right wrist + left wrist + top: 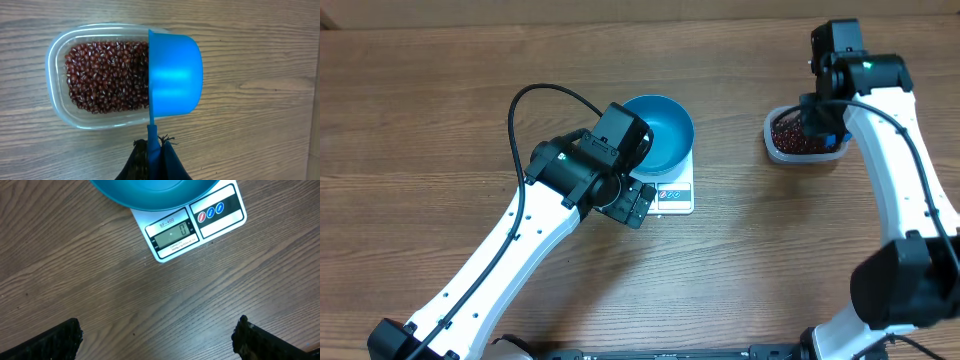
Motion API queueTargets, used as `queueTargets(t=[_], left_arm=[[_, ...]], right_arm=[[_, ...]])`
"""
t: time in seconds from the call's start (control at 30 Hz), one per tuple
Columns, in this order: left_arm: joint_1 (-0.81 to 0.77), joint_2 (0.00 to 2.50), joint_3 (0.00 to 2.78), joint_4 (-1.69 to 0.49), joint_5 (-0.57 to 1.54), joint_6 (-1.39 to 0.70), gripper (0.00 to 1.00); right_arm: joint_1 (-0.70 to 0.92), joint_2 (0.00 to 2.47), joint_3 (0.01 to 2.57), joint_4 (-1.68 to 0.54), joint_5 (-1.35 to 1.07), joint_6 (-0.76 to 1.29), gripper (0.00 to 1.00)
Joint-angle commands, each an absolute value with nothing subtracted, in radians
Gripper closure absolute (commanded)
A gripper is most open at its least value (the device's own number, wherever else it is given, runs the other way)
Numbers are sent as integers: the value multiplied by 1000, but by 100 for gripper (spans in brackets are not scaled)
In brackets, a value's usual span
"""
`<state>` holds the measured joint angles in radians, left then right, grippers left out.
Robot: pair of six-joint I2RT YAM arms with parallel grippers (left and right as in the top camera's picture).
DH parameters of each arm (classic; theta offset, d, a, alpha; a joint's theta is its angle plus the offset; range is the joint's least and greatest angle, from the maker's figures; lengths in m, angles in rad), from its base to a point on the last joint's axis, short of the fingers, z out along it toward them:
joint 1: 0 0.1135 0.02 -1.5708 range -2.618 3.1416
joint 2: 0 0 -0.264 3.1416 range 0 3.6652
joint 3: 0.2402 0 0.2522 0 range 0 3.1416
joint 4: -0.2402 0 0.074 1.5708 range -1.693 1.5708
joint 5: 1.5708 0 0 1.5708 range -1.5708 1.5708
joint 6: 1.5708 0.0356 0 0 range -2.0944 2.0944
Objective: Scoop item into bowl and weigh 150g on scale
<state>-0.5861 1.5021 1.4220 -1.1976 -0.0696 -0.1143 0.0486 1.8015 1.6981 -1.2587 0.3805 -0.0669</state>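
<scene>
The right gripper (154, 147) is pinching the blue scoop (175, 75) by its handle. The scoop is lying straight ahead of the fingers, mouth facing sideways over the beans (105, 75) in the clear tub (55, 60). Scooping is starting, probably calling for a dip and roll upright. The left gripper (157, 337), spread wide, is hovering just short of the scale (200, 225) and bowl (660, 130).

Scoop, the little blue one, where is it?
In the right wrist view the scoop is at the right end of the clear tub of beans, its handle pinched in the right gripper; from overhead that is the table's far right.
</scene>
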Motion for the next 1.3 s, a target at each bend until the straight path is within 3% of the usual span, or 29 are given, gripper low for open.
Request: queueTargets(t=[0.0,0.6,1.27], left_arm=[[-581,1505,1424,-1198,-59,-131,0],[-581,1505,1424,-1198,-59,-131,1],[-581,1505,1424,-1198,-59,-131,1]], right_arm=[[52,1840,1742,-1268,381,-80,97],[52,1943,1742,-1331,345,-110,97],[52,1974,1742,-1440,151,-128,96]])
